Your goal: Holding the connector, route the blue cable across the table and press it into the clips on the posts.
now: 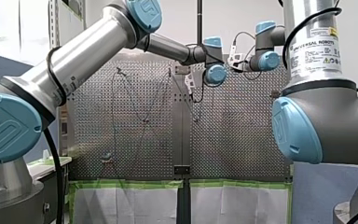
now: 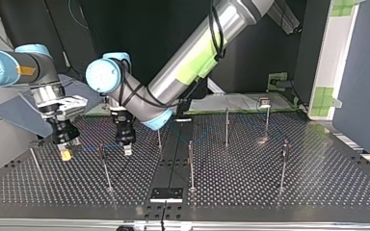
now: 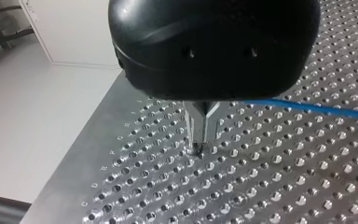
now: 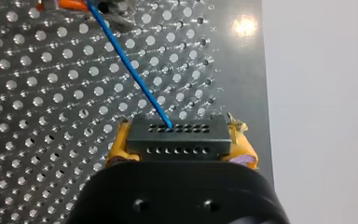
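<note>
The worktop (image 3: 270,186) is bare perforated metal, satin finish, glinting around the holes. The blue cable (image 4: 130,70) has a smooth plastic-looking jacket, and the connector (image 4: 177,137) is matt black plastic. The posts (image 2: 191,163) are shiny metal rods. My left gripper (image 3: 199,144) has a glossy black shell and bare metal jaws.

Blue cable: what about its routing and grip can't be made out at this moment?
The clips on the posts: top view, too small to tell whether the blue cable sits in any.
Where the cable meets my left pincer: left wrist view, the pincer's black housing covers it.
The cable's route over the perforated table: front view, too thin and faint to follow.
Underside of the connector in my right pincer: right wrist view, hidden by the pincer body.
</note>
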Tool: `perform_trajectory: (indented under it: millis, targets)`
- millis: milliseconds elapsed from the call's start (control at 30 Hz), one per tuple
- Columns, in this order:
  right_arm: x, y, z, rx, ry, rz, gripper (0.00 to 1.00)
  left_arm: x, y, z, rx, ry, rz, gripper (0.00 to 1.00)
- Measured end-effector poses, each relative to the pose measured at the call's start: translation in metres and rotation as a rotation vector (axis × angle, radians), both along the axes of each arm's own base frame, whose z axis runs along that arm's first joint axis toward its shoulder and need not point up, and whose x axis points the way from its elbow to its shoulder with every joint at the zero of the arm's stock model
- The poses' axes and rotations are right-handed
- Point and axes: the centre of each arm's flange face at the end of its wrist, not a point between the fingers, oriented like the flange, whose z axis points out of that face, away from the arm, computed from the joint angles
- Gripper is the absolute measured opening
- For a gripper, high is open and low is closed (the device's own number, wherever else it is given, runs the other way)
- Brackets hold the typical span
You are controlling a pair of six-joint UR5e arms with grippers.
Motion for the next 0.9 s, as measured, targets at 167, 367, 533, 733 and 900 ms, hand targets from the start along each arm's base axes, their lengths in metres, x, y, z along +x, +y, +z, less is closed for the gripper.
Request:
perform_trajectory:
  millis: [167,367,533,733,900]
  targets:
    - [0.000,-0.002,0.000,-0.004,-0.014,0.005,0.00,0.012,0.007,0.000,0.004,-0.006,-0.016,0.00]
    - [-0.002,-0.007,-0.005,0.004,-0.025,0.011,0.00,0.020,0.009,-0.004,0.008,-0.007,-0.037,0.00]
    - [-0.005,-0.011,-0.011,0.012,-0.025,0.006,0.00,0.018,0.008,-0.004,0.009,-0.004,-0.041,0.00]
    - [0.001,-0.007,-0.008,0.009,-0.026,0.017,0.00,0.014,0.005,-0.005,0.009,0.000,-0.047,0.17]
    - [0.002,-0.007,-0.008,0.009,-0.026,0.018,0.00,0.012,0.005,-0.007,0.009,0.006,-0.043,0.21]
